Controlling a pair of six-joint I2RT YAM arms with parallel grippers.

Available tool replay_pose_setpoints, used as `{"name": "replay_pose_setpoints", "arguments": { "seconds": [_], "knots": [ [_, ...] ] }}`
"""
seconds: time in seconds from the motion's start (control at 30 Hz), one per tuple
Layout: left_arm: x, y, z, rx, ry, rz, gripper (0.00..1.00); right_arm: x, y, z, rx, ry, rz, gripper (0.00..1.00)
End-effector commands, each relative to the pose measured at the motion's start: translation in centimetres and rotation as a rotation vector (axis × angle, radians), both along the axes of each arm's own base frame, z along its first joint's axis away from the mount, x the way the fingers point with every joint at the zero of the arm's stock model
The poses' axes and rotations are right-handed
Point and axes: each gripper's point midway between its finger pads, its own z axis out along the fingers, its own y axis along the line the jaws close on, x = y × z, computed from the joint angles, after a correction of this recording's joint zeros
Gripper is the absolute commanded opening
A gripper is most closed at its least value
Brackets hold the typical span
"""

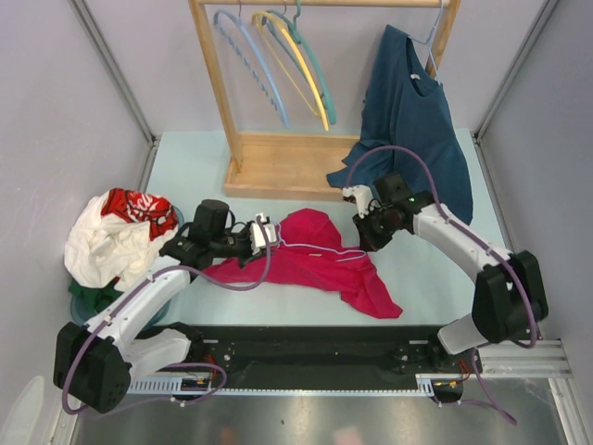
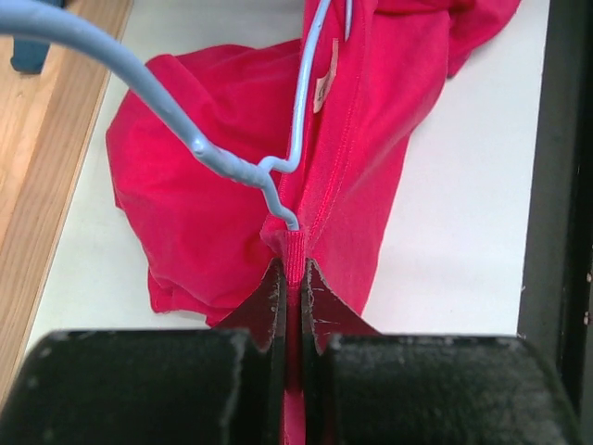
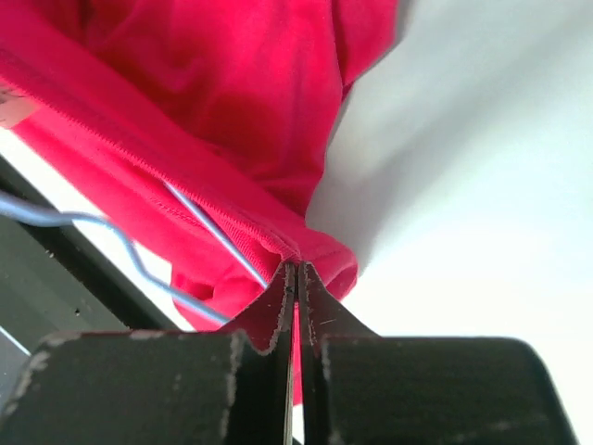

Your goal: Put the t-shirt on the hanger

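The crimson t-shirt (image 1: 320, 269) lies crumpled on the table between the two arms. The thin pale hanger (image 1: 320, 248) lies across it, its wire running into the neck opening. In the left wrist view, my left gripper (image 2: 294, 267) is shut on the t-shirt's (image 2: 213, 185) collar seam, with the hanger's (image 2: 232, 167) twisted neck just ahead of the tips and the white label (image 2: 326, 85) beyond. In the right wrist view, my right gripper (image 3: 296, 267) is shut on a stitched edge of the t-shirt (image 3: 232, 111), the hanger's wire (image 3: 218, 236) passing beside the left finger.
A wooden rack (image 1: 278, 167) at the back holds blue, yellow and teal hangers (image 1: 283, 65) and a dark teal-blue shirt (image 1: 417, 120). A red-and-white garment pile (image 1: 116, 236) sits at the left. A black rail (image 1: 306, 348) runs along the near edge.
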Motion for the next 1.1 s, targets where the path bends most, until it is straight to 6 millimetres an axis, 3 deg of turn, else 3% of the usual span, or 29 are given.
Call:
{"name": "replay_pose_setpoints", "arguments": {
  "seconds": [0.0, 0.33, 0.6, 0.77, 0.97, 1.07],
  "knots": [
    [1.3, -0.7, 1.5, -0.056, -0.015, 0.025, 0.0, -0.2, -1.0, 2.8, 0.072, -0.088, 0.0, 0.0],
    [2.6, 0.3, 0.3, -0.033, 0.008, 0.075, 0.0, -1.1, -2.7, 3.4, 0.059, -0.125, -0.005, 0.0],
    [2.7, 1.5, 0.6, -0.084, 0.046, 0.08, 0.0, -1.3, -4.0, 2.0, 0.036, -0.12, -0.019, 0.0],
    [3.4, 2.5, -0.8, -0.009, 0.004, 0.093, 0.0, -1.2, -3.4, 3.3, 0.082, -0.141, -0.002, 0.0],
    [2.6, 0.1, -0.5, -0.003, -0.004, 0.011, 0.0, -0.6, -1.7, 6.7, 0.176, -0.191, 0.039, 0.0],
    [3.5, -1.6, 0.6, -0.019, -0.015, 0.019, 0.01, -0.8, -1.0, 7.5, 0.204, -0.192, 0.08, 0.0]
  ]
}}
